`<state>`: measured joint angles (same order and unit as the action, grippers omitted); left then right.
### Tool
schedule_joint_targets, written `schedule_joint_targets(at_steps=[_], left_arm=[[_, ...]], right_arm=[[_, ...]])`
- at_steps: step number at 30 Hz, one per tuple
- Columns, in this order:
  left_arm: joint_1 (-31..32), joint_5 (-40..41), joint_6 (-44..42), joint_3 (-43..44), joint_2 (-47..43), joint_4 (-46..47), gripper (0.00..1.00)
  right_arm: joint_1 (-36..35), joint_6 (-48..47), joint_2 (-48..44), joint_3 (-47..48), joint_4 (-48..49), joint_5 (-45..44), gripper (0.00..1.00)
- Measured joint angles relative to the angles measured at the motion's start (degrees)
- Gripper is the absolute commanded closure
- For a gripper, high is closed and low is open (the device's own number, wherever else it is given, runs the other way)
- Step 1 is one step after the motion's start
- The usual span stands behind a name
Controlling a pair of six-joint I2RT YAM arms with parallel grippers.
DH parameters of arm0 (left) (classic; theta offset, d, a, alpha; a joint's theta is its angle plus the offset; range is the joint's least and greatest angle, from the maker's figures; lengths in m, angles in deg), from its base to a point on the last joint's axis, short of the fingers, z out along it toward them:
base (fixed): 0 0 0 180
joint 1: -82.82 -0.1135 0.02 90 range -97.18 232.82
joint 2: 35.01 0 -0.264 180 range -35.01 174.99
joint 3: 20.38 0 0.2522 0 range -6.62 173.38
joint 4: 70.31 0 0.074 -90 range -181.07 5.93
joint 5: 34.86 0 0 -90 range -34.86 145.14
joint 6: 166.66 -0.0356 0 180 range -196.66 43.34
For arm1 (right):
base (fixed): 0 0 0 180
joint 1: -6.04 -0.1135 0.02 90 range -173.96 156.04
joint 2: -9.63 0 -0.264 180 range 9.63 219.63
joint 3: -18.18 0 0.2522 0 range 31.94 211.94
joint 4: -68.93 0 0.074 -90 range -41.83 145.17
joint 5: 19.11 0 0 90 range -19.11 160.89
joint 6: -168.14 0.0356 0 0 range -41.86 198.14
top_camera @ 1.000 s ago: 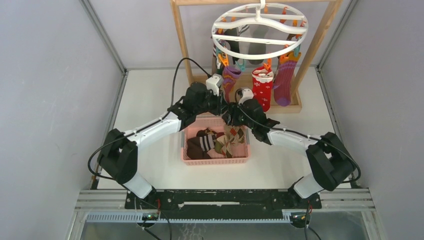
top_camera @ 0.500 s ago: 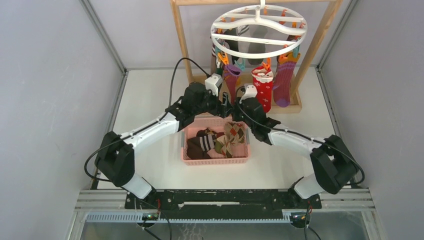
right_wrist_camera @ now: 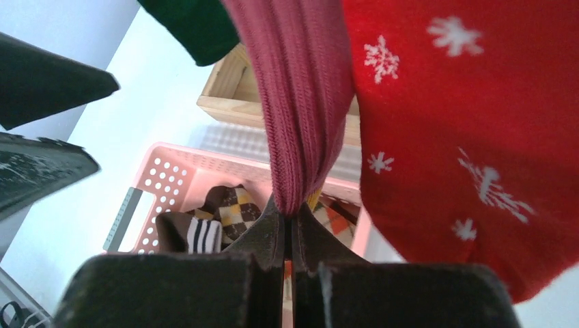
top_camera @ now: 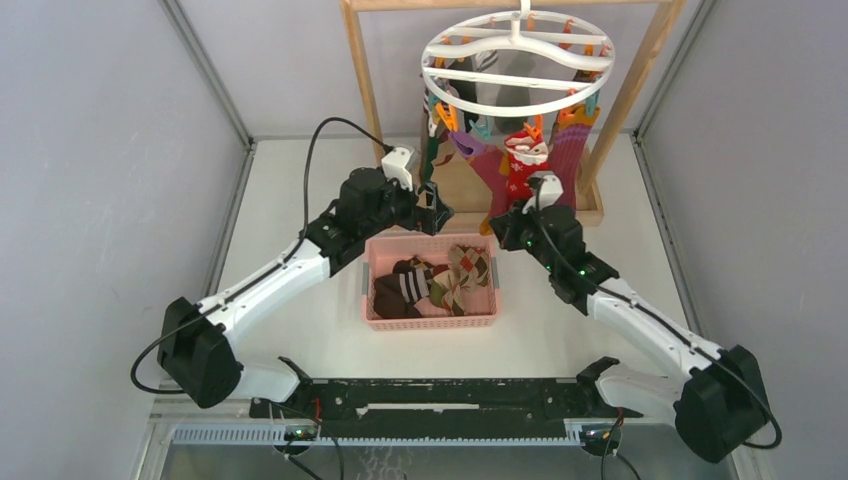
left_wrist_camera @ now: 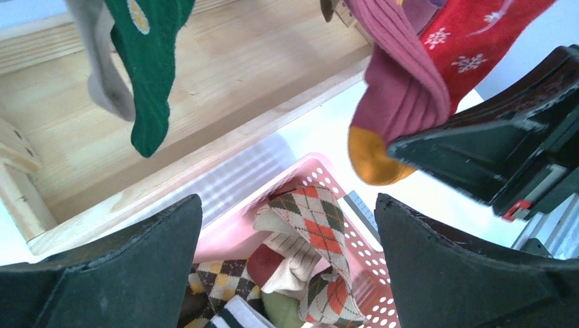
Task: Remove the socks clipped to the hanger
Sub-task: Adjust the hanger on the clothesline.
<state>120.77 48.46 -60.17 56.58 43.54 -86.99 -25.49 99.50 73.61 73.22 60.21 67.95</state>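
Observation:
The round white hanger [top_camera: 518,50] hangs from the wooden rack with several socks clipped to its rim. A maroon sock [top_camera: 488,170] with a yellow toe is stretched slantwise down from its clip. My right gripper [top_camera: 503,222] is shut on its toe end. In the right wrist view the pads [right_wrist_camera: 290,215] pinch the maroon sock [right_wrist_camera: 300,102], beside a red snowflake sock [right_wrist_camera: 464,123]. My left gripper [top_camera: 437,212] stands open and empty over the basket's far rim, just left of that sock. Between its fingers [left_wrist_camera: 136,266] I see the basket's contents, with the maroon sock [left_wrist_camera: 399,89] at upper right.
A pink basket [top_camera: 372,268] holding several argyle and striped socks sits below both grippers. The wooden rack's base [left_wrist_camera: 225,89] lies just behind it. A green sock [left_wrist_camera: 150,61] and a grey sock [left_wrist_camera: 102,61] hang at the left, a purple striped one [top_camera: 568,150] at the right.
The left gripper opened wide and drew back to the left. The right gripper closed on the maroon sock's toe and moved right, pulling the sock slantwise.

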Motion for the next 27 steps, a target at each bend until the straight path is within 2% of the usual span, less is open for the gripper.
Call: schedule_joint_targets(at_steps=[9,21,27], left_arm=[[-0.2,2.5,0.0,-1.3,-3.6,-1.6,0.0],[-0.2,3.5,0.0,-1.6,-4.5,-2.9,0.0],[-0.2,3.5,0.0,-1.6,-4.7,-2.9,0.0]], right_arm=[[13.3,2.4,-9.1,-2.8,-4.9,8.6,1.0],[38.4,10.1,-9.6,-2.8,-6.1,21.0,1.0],[46.8,14.6,-9.1,-2.8,-4.3,26.8,1.0]])
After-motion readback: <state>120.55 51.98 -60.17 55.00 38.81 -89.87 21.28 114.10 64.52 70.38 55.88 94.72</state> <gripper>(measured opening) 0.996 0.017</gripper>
